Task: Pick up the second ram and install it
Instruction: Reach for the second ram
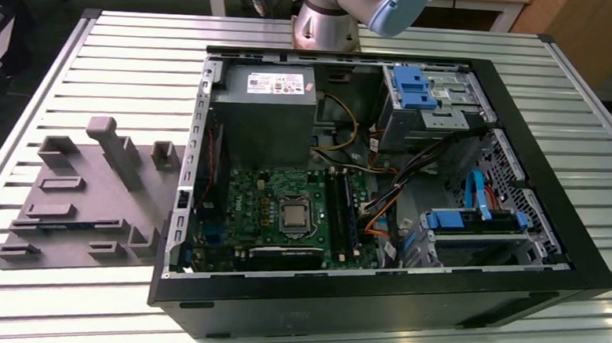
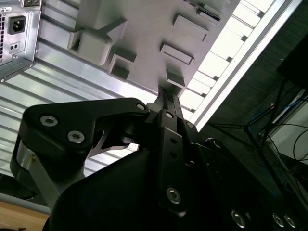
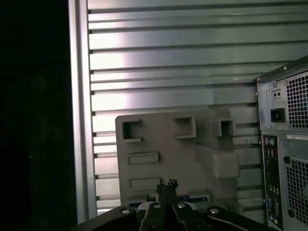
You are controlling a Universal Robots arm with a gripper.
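Note:
My gripper [image 3: 166, 186] hangs high above the grey moulded tray [image 3: 159, 139], its two fingers shut together with nothing between them. In the second wrist view the gripper [image 2: 168, 94] points at the tray [image 2: 139, 29] near one of its edges. The second ram [image 3: 191, 197] shows as a thin blue-green strip standing on edge in the tray's holders just past the fingertips. In the second wrist view the ram [image 2: 208, 12] is a dark strip at the tray's far end. In the exterior view the tray [image 1: 74, 199] lies to the left of the open computer case [image 1: 383, 301], with the green motherboard [image 1: 272, 209] inside.
The arm's base [image 1: 335, 20] stands behind the case. The case's rear panel [image 3: 284, 159] faces the tray, close beside it. Raised blocks [image 1: 113, 150] stick up from the tray. The slatted table's edge [image 3: 79, 120] runs along the tray's other side. Cables and drive cages [image 1: 461, 219] fill the case's right half.

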